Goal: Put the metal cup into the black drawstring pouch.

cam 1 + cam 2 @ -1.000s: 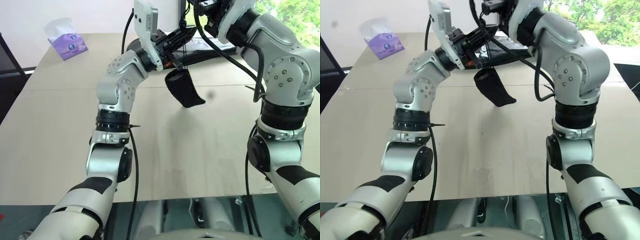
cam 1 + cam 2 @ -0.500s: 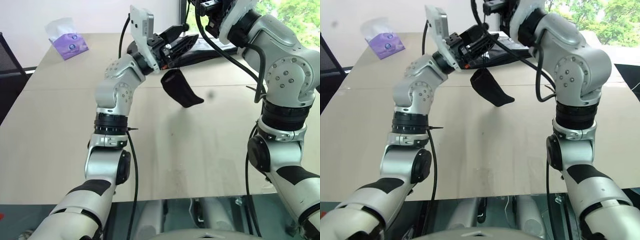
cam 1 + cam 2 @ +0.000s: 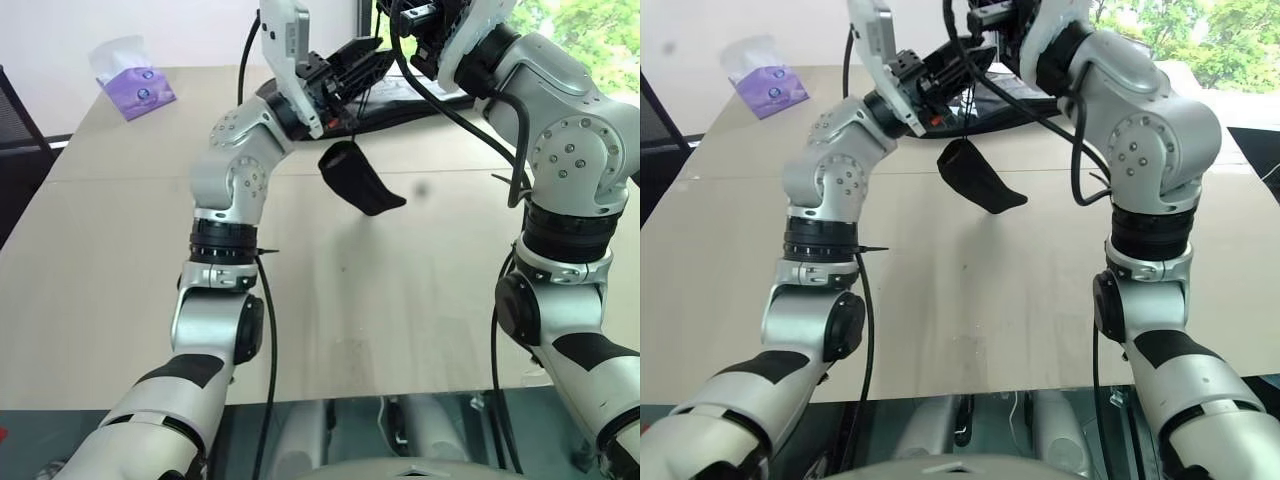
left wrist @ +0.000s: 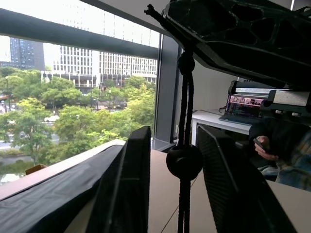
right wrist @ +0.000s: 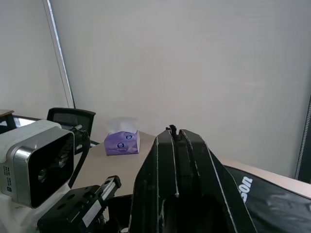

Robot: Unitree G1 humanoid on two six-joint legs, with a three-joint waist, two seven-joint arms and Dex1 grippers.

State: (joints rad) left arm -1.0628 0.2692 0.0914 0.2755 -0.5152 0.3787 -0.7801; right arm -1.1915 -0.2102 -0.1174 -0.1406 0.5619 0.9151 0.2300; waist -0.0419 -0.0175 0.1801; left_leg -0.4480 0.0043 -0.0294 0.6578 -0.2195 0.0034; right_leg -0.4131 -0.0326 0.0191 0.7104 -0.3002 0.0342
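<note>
A purple tissue pack (image 3: 135, 85) lies on the pale surface (image 3: 120, 260), well to the left of the black drawstring pouch (image 3: 358, 185) and farther back.

The left pincer (image 3: 372, 62) is raised just above the pouch and a little to its left. The left wrist view shows its two black fingers standing partly apart, with the pouch's cord (image 4: 185, 107) running down between them and the cord's bead (image 4: 184, 161) in the gap. The bead sits close against one finger and clear of the other, so this pincer surrounds the cord without clamping it.

The pouch itself hangs in the air above the surface, tilted, suspended from that cord. A long black racket cover (image 5: 272, 194) with white lettering lies behind the pouch.

The right pincer (image 5: 176, 132) is above the pouch and slightly to its right. Its fingers are pressed together on the top end of the cord, a short tip of which pokes out between them, and it carries the pouch's weight.

The step in hand looks like working the drawstring. Whether the metal cup is already inside the pouch cannot be told. The next move likely calls for the left pincer to close on the bead or cord while the right one keeps the cord taut
</note>
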